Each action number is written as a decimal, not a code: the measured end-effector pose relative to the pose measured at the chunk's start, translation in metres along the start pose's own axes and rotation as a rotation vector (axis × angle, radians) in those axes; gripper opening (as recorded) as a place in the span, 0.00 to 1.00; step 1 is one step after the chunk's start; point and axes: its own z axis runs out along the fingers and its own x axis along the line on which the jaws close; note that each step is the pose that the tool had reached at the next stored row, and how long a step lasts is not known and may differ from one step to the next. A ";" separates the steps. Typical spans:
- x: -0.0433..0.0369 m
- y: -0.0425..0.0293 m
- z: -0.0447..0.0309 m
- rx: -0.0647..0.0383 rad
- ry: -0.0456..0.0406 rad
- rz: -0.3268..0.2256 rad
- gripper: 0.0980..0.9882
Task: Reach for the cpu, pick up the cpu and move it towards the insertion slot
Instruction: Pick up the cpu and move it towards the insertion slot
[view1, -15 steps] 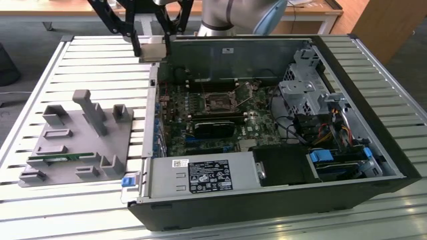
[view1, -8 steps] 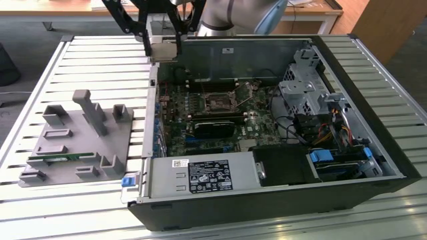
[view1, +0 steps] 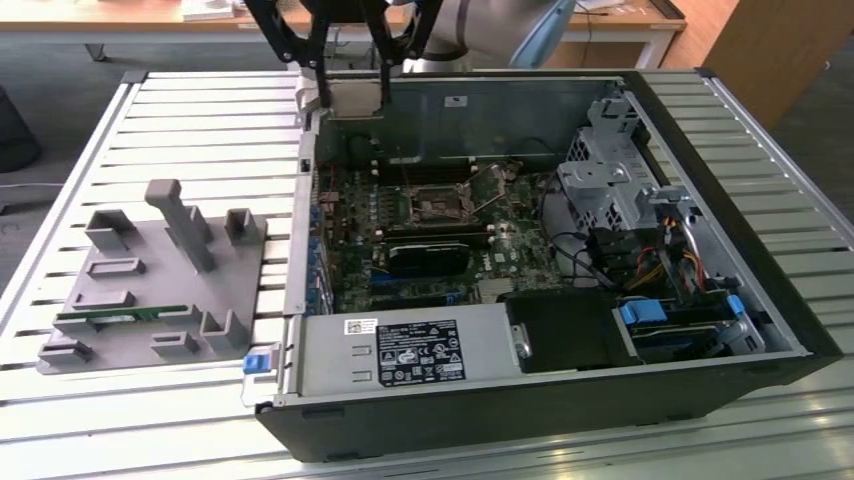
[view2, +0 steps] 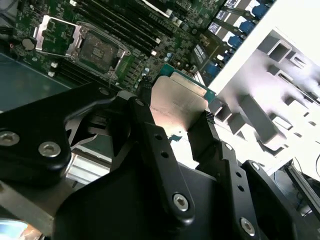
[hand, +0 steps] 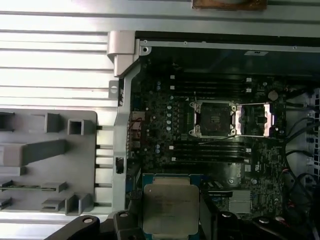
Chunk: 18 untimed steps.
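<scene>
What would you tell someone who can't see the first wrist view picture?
The robot's hand holds the shiny square cpu above an open computer's green board. The insertion slot, open with a dark centre, sits farther along the board.

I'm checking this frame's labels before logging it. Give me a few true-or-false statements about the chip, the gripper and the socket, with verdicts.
1. The gripper holds the cpu between its fingers. True.
2. The cpu already sits in the insertion slot. False: it is held in the air, apart from the slot.
3. The insertion slot's cover is swung open. True.
4. The grey fixture lies inside the computer case. False: it lies beside the case, on the slatted table.
</scene>
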 end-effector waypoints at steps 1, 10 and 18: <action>-0.0030 0.0007 0.0001 0.000 0.0000 0.000 0.49; -0.0310 0.0090 0.0013 0.000 0.0000 0.000 0.49; -0.0407 0.0272 0.0040 0.000 0.0000 0.000 0.49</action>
